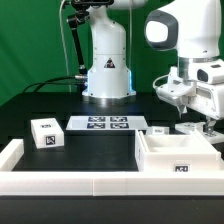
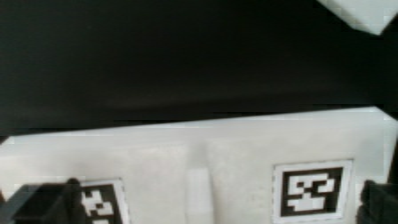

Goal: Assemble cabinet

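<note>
The cabinet (image 1: 178, 158) lay on the table (image 1: 100, 150) at the exterior view's right. Its open side faced up and its long axis apparently ran left to right. Its right end showed just inside the frame. The jaws hung around a separate low white piece behind it, spread wide. Only dark fingertips (image 2: 39, 202) showed at the wrist view's edges.

In the wrist view the separate low white piece ran past the picture's edges. Its two tags (image 2: 315, 192) were sharp enough to make out, one partly hidden behind one of the dark fingers (image 2: 39, 203), which showed only as slivers at the edge. In the exterior view the arm (image 1: 185, 35) was cut off by the picture's edge, its fingers small but separate.
</note>
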Robot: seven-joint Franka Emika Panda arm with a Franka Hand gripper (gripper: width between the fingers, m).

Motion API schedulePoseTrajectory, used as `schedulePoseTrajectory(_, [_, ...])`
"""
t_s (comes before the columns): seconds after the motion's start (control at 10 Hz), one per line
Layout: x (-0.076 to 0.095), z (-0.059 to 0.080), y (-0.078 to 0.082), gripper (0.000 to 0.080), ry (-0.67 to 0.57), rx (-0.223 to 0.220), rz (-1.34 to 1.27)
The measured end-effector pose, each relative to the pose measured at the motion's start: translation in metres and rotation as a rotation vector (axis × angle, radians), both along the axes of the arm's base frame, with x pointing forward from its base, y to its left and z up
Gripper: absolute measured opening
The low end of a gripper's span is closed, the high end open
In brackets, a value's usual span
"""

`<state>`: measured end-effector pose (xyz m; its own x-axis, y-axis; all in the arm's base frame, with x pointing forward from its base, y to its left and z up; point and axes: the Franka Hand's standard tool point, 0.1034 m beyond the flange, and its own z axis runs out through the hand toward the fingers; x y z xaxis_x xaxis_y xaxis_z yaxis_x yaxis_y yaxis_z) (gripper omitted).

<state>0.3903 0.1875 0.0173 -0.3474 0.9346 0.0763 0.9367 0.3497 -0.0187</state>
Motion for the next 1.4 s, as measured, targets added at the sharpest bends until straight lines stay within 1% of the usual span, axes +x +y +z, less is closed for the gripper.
schedulePoseTrajectory(0.1, [0.000,0.000,0.000,0.0532,0.001,0.000,-0.003])
schedulePoseTrajectory(0.2, [-0.001,-0.001,0.000,0.0532,0.004,0.000,-0.004])
schedulePoseTrajectory(0.3, [-0.002,-0.002,0.000,0.0383,0.006,0.000,-0.005])
schedulePoseTrajectory(0.4, [-0.002,-0.003,0.000,0.0383,0.008,-0.001,-0.005])
schedulePoseTrajectory(0.5, [-0.003,-0.003,0.000,0.0207,0.009,-0.001,-0.005])
schedulePoseTrajectory(0.6, [-0.002,-0.003,0.000,0.0067,0.008,0.000,-0.006])
schedulePoseTrajectory(1.1, [-0.001,-0.003,-0.002,0.0067,0.007,-0.001,-0.013])
schedulePoseTrajectory(1.2, [0.003,0.005,-0.010,0.0067,-0.001,-0.010,-0.070])
schedulePoseTrajectory(1.3, [0.008,0.019,-0.020,0.0067,-0.027,-0.019,-0.120])
schedulePoseTrajectory(1.4, [0.014,0.028,-0.032,0.0068,-0.045,-0.028,-0.151])
